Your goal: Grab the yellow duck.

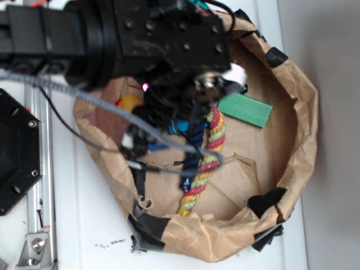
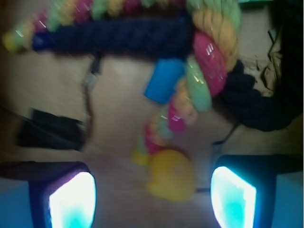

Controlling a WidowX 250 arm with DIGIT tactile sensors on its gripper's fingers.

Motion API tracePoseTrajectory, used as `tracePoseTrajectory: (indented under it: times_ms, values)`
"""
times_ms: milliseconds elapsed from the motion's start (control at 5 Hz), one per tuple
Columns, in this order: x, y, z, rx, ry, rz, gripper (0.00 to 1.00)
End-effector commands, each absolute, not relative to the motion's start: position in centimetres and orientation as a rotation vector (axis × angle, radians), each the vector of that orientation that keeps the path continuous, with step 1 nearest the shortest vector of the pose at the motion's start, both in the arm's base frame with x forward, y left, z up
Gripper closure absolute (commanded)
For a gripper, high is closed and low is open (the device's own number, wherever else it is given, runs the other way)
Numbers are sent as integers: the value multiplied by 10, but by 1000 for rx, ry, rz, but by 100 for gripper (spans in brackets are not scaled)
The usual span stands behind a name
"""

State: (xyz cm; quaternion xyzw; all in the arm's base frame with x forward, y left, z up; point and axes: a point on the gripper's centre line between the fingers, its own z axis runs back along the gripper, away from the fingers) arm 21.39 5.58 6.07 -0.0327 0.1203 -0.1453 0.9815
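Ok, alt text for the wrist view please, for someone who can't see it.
Blurry close-up: the yellow duck sits on brown paper between the open gripper, whose two glowing fingers frame the bottom corners. Above it lie a striped red-green-yellow rope, a dark blue rope and a small blue block.

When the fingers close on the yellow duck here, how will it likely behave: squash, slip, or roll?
The yellow duck looks rounded and smooth, so it may slip or roll if pinched off-centre. It seems small beside the open gripper, so probably light. The striped rope ends against it and looks floppy, so it may drag along.
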Motion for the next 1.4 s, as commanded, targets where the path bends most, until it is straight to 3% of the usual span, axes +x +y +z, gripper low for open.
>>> tracePoseTrajectory:
  times_ms: [0,200,400,600,1000,1200]
  values:
    - [215,61,66,-56,213,-288,0]
    - [215,61,66,-56,213,-288,0]
    - [212,57,34,-64,230,-306,0]
    - [217,53,33,-98,194,-323,100]
    - [223,57,70,-76,152,-269,100]
    - [240,43,114,-42,109,-291,100]
